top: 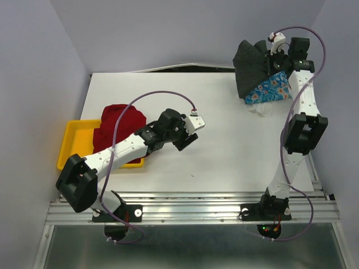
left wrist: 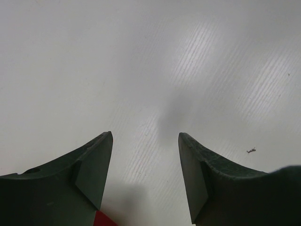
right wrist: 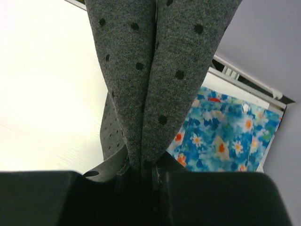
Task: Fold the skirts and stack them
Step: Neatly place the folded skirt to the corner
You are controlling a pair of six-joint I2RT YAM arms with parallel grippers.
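Top external view puts the right gripper (top: 275,53) at the upper right of the frame, pinching the grey skirt (top: 251,66). The skirt hangs from it as a crumpled bunch, its lower edge on or just above the table (top: 224,145); I cannot tell which. The blue floral skirt (top: 270,89) lies just beside that bunch and partly under it. The red skirt (top: 120,124) is heaped at the left of the frame, partly in the yellow tray (top: 68,147). The left gripper (top: 186,141) hovers over bare table near the middle, jaws spread and holding nothing. Left wrist view agrees: only white surface shows between them.

Right wrist view shows the dotted grey cloth gathered into two thick folds rising from the pressed-together jaws. It looks soft, light and limp, likely to sag and bunch rather than hold a shape. It does not seem fragile, and its nap should resist slipping. A single pinch leaves it twisted, so it would probably handle better taken at two corners of the waistband or hem, one per gripper, to spread it flat for folding.
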